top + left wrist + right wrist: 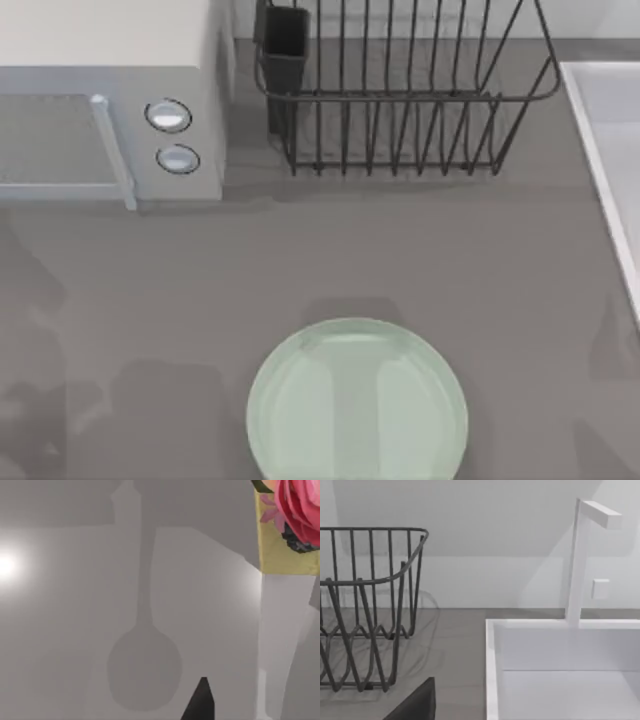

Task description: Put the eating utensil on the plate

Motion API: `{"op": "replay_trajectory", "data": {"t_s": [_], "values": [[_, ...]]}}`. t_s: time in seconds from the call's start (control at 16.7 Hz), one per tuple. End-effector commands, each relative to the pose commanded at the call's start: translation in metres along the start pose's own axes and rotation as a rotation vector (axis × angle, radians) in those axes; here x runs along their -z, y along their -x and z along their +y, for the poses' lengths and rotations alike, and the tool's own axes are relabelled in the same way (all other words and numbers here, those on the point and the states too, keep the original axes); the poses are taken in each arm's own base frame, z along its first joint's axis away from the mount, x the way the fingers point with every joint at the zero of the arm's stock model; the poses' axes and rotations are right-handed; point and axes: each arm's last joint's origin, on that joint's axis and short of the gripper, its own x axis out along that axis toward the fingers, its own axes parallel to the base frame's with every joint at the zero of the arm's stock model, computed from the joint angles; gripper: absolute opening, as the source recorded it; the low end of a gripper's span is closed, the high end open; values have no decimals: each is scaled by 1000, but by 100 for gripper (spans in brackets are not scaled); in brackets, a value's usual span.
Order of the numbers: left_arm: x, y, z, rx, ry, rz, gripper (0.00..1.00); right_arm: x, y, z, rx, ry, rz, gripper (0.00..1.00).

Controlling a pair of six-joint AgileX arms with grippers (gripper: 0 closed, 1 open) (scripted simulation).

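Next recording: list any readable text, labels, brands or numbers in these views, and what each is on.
No readable text in any view.
Microwave: two round knobs, no markings legible.
Yellow box with a pink flower picture: no words.
Plate, dish rack, sink and faucet: plain, unmarked.

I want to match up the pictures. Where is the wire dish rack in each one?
Top view: the dish rack stands at the back middle, between the microwave and the sink.
Right wrist view: the dish rack stands on the counter beside the sink.
Left wrist view: a pale wall and a flowered yellow box instead.
Shared landmark: the sink.
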Motion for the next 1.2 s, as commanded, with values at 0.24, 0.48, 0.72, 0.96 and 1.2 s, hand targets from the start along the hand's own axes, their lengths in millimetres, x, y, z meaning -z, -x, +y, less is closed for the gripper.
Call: {"op": "replay_trajectory", "data": {"t_s": [0.24, 0.48, 0.72, 0.96, 1.2], "values": [[-73, -4, -11, 21, -170, 17, 0, 0, 0, 0, 0, 0, 0, 100], [-169, -17, -75, 38, -415, 41, 0, 0, 0, 0, 0, 0, 0, 100], [-235, -31, -178, 31, -633, 44, 0, 0, 0, 0, 0, 0, 0, 100], [-257, -39, -250, 11, -731, 17, 0, 0, 0, 0, 0, 0, 0, 100], [-260, -40, -267, 6, -748, 7, 0, 0, 0, 0, 0, 0, 0, 100]]}}
